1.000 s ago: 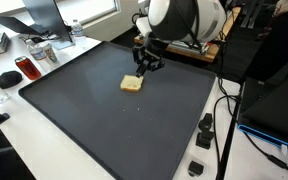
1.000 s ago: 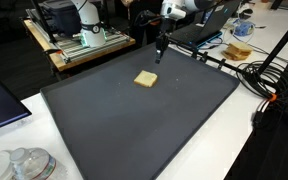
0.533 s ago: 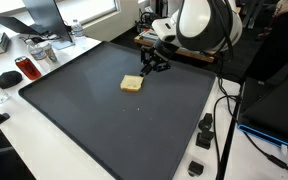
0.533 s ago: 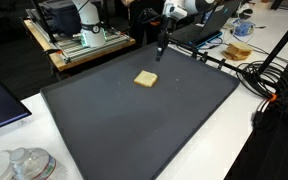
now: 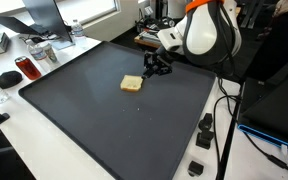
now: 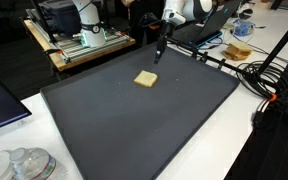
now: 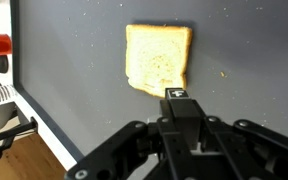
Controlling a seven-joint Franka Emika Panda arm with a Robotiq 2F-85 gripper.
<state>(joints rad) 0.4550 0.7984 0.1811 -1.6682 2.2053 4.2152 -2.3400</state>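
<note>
A slice of toast (image 7: 159, 57) lies flat on the dark mat (image 5: 104, 120) — just ahead of the clenched end effector (image 7: 179, 97), near the mat's far edge.

No readable text, labels, brands or numbers in any view. Only a small white mark at the pincer (image 7: 176, 93) in the wrist view, too small to read.

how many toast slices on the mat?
1. The toast slice lies flat on the dark mat, just ahead of the shut pincer. No others on the mat.
</note>
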